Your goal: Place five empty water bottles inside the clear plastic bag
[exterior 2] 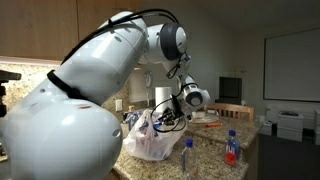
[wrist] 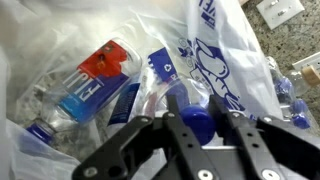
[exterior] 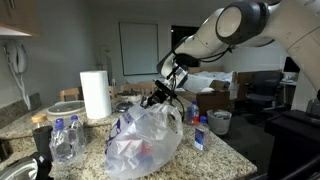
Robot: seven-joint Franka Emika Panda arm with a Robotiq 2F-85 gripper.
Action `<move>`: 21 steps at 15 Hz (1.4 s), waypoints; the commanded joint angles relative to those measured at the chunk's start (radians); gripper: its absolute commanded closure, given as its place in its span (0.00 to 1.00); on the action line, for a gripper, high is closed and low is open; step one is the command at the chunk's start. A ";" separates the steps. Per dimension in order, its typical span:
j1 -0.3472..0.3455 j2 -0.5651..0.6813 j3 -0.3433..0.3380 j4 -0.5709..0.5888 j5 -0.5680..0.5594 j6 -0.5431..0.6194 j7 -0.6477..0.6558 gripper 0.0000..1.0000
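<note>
The clear plastic bag (exterior: 145, 142) sits open on the granite counter and shows in both exterior views (exterior 2: 148, 140). My gripper (exterior: 161, 95) hangs over its mouth (exterior 2: 173, 117). In the wrist view the fingers (wrist: 198, 130) are letting go of a water bottle's blue cap (wrist: 196, 120) over the bag's opening (wrist: 225, 50). Several empty bottles with red and blue labels (wrist: 92, 85) lie inside the bag. Two more bottles (exterior: 63, 140) stand on the counter beside the bag, and another (exterior: 200, 132) stands on its other side.
A paper towel roll (exterior: 95, 95) stands behind the bag. Two bottles with blue caps (exterior 2: 186, 158) (exterior 2: 231, 148) stand near the counter edge. A wall outlet (wrist: 278, 10) shows above the counter. A bin (exterior: 220, 121) stands on the floor beyond.
</note>
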 commanded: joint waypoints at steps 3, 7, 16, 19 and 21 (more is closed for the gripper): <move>-0.011 -0.022 -0.013 0.013 -0.018 -0.012 0.035 0.23; -0.039 -0.106 -0.038 -0.043 -0.010 0.004 0.002 0.01; -0.058 -0.461 -0.149 -0.201 -0.221 0.197 0.048 0.00; -0.061 -0.456 -0.159 -0.131 -0.409 0.225 0.126 0.00; -0.065 -0.428 -0.160 -0.083 -0.535 0.240 0.167 0.00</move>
